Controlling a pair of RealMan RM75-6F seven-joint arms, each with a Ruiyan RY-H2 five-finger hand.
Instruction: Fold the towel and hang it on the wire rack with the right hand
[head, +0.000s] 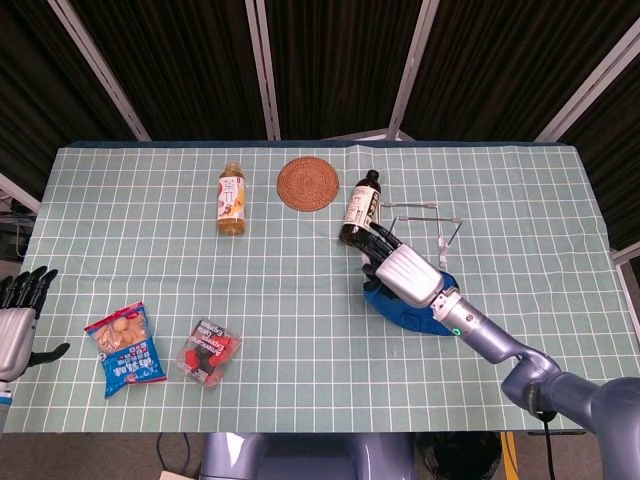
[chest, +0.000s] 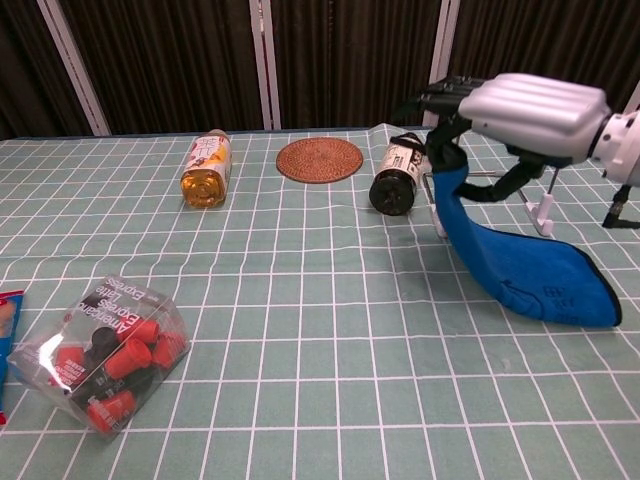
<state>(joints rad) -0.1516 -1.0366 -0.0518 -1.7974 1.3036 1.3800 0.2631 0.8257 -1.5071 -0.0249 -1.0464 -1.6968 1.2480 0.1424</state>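
Above the worktop (head: 150, 200), in the chest view, we see the right robot hand (chest: 525, 100) raised, and it grips one end of the blue towel (chest: 520, 260). The towel hangs down from the fingers (chest: 440, 95) and its lower end lies on the worktop, below the robot hand and toward the robot. In the head view the right robot hand (head: 405, 270) covers most of the towel (head: 400, 305), and only a blue part shows beside and under it.

Just behind the right robot hand stands the wire rack (chest: 540, 195), seen also in the head view (head: 425, 215); the towel is not on it. Close to the fingers, on their far left side, lies a dark bottle (head: 358, 210) on its side. Farther left of it we see a round woven coaster (head: 307, 183) and a yellow drink bottle (head: 231, 198), also lying.

Well apart from the right robot hand, on the near left of the worktop, there are a clear box with red pieces (chest: 100, 360) and a blue snack bag (head: 125, 348).

The left robot hand (head: 18, 318) is at the left edge of the head view, off the worktop. It holds nothing and its fingers are spread.
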